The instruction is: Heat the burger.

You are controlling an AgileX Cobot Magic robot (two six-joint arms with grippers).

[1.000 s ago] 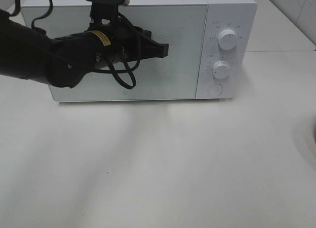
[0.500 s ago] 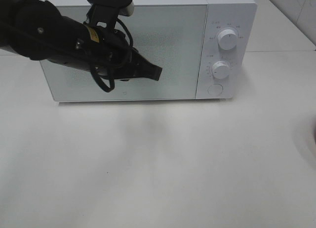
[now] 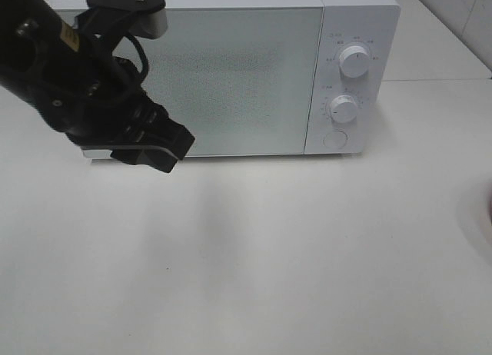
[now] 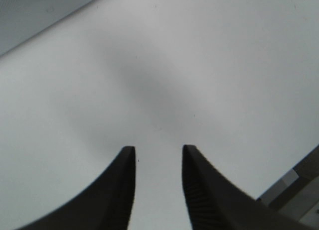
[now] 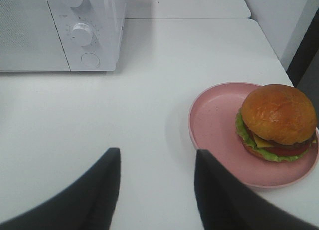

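Progress of the heating task at the sampled moment. The white box-shaped microwave oven (image 3: 231,71) stood at the back of the white table (image 3: 307,255) with its frosted glass door (image 3: 231,78) shut flat against the body; its two round white dials (image 3: 354,61) and the round white button (image 3: 335,139) below them lay on the right-hand panel. The small rounded burger with its yellow-tan bun, lettuce and darker patty (image 5: 276,123) sat on the round pink plate (image 5: 214,125), toward one side of it, on the table well to the right of the oven and beyond the exterior view's edge. The left gripper (image 3: 161,147) hung over bare table just in front of the oven's lower left corner, its black fingers (image 4: 117,190) apart and empty. The right gripper (image 5: 157,190) hovered near the plate, fingers apart, holding nothing. Judged from this layout, the task was done or nearly so: the burger was out on its plate, the door had been pushed shut and the left arm was withdrawing. Whether the door was latched could not be told.
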